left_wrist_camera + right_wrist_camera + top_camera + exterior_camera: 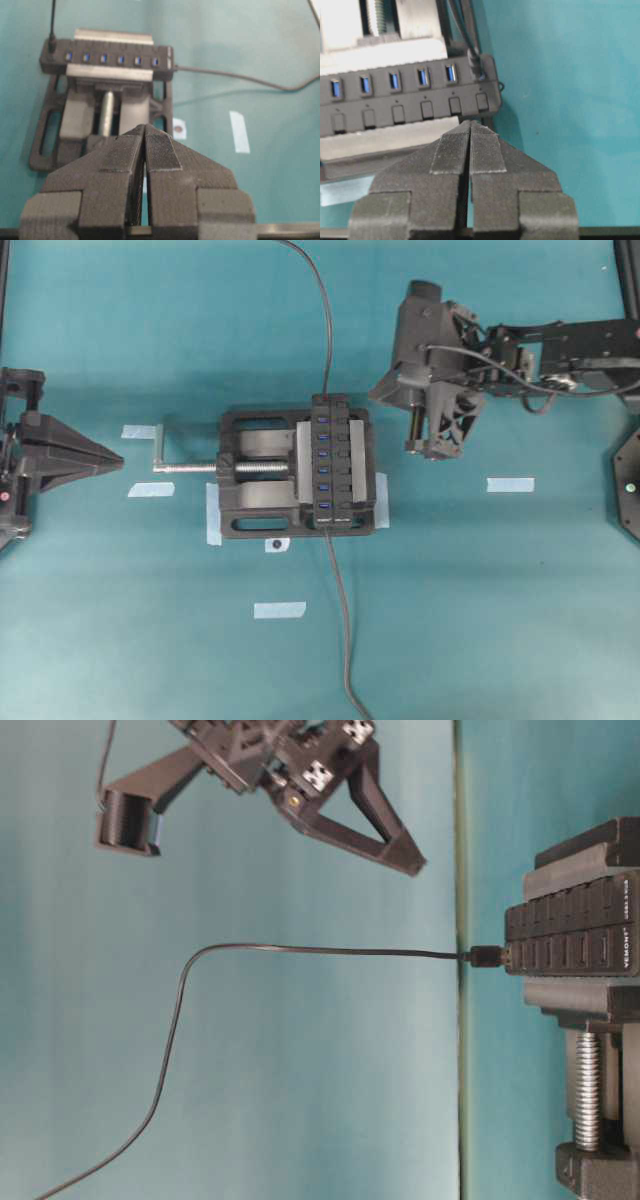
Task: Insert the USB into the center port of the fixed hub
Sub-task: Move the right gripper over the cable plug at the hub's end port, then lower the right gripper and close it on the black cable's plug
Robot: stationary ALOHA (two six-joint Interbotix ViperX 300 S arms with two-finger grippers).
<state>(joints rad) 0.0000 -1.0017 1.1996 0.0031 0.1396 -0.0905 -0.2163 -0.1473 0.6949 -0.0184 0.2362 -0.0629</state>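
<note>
Here we are with the USB seemingly seated in the end port of the fixed hub, its cable rising away from that end, so the center port lies three blue slots along from it and is bare. Both tools are clenched on nothing: the left tool sits well off the hub on the screw side of the vise, and the right tool hovers near the hub's button side. What worries us is a mix-up. The hub's own lead leaves the opposite end and looks much like the USB's cable, so a grab could land on the wrong one. The blue slots look alike too, so a miscount from either end puts the plug one port off. With the fingers pressed together, any approach without opening first would just knock the plug, and a slanted pull could jam it in its slot. Our count: two tools, one hub, one vise, two cables, six open blue ports plus one occupied, and four loose strips of tape on the surface around the hub
</note>
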